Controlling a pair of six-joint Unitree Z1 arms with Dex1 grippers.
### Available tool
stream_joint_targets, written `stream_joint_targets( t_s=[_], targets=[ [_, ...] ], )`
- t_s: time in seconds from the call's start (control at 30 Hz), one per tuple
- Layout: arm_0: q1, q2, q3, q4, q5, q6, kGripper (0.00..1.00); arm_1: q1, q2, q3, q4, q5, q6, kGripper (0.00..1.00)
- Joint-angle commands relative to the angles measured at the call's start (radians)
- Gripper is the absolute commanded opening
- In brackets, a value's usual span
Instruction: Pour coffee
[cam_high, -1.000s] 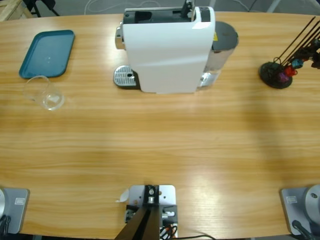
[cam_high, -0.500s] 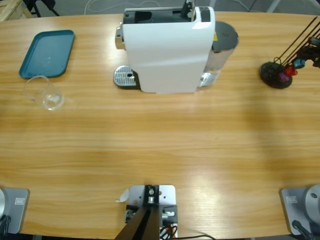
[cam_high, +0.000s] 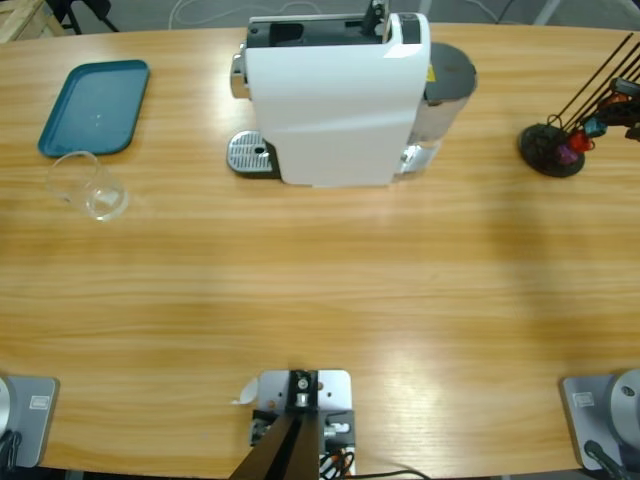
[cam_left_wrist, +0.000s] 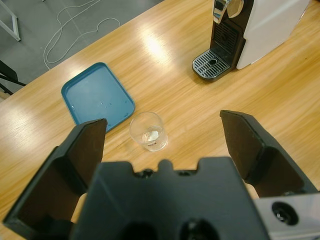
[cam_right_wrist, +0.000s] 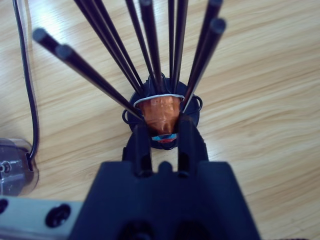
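Right wrist view: the right claw (cam_right_wrist: 160, 131) has its two black jaws drawn close on either side of a copper-coloured coffee capsule (cam_right_wrist: 160, 115) seated low in the capsule rack (cam_right_wrist: 161, 107), among its black rods; whether the jaws already press the capsule cannot be told for certain.
Left wrist view: the left claw (cam_left_wrist: 162, 145) is spread wide and holds nothing; it hangs above the glass cup (cam_left_wrist: 148, 132), well apart from it.
Step in hand: judged to be taking a capsule from the rack for the machine.
Doing it well: the rods crowd the capsule on all sides, so a straight pull along them, with the jaws square on the capsule's body, looks safest; a sideways tug could snag a rod or tip the rack.
Coffee machine: the white coffee machine (cam_high: 335, 98) stands at the far middle of the surface (cam_high: 330, 290), its drip grate (cam_high: 250, 154) bare, no cup under the spout.
Glass cup: on the surface just beside the teal tray (cam_high: 95, 106), well apart from the machine, and apparently empty.
Rack in the high view: at the far right edge, with coloured capsules on it.
Counts: one machine, one cup, one tray, one rack; at least three capsules show, the rest hidden by rods.
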Motion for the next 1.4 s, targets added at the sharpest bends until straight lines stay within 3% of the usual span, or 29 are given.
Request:
stream_joint_targets(
  t_s=[0.03, 0.7, 0.83, 1.0, 1.13, 1.27, 1.4],
  targets=[
    [-0.008, -0.009, 0.046, -0.016, 0.006, 0.005, 0.977, -0.012, -0.034, 0.001, 0.045, -0.025, -0.028, 0.000],
    [-0.008, 0.020, 0.052, -0.025, 0.003, 0.003, 0.977, 0.015, -0.167, -0.319, 0.394, -0.025, -0.060, 0.000],
    [-0.008, 0.038, 0.053, -0.028, 0.003, -0.001, 0.977, 0.055, -0.216, -0.383, 0.504, -0.026, -0.137, 0.000],
    [-0.008, 0.054, 0.056, -0.029, -0.014, -0.001, 0.977, 0.298, -0.294, -0.380, 0.580, -0.012, -0.376, 0.000],
    [-0.008, 0.046, 0.060, -0.029, -0.014, -0.006, 0.973, 0.519, -0.369, -0.364, 0.637, 0.060, -0.512, 0.000],
    [-0.008, 0.042, 0.071, -0.035, -0.016, -0.014, 0.973, 0.677, -0.412, -0.358, 0.661, 0.199, -0.600, 0.000],
    [-0.008, 0.032, 0.078, -0.040, -0.045, -0.017, 0.973, 0.796, -0.352, -0.379, 0.660, 0.315, -0.684, 0.000]
  ],
)
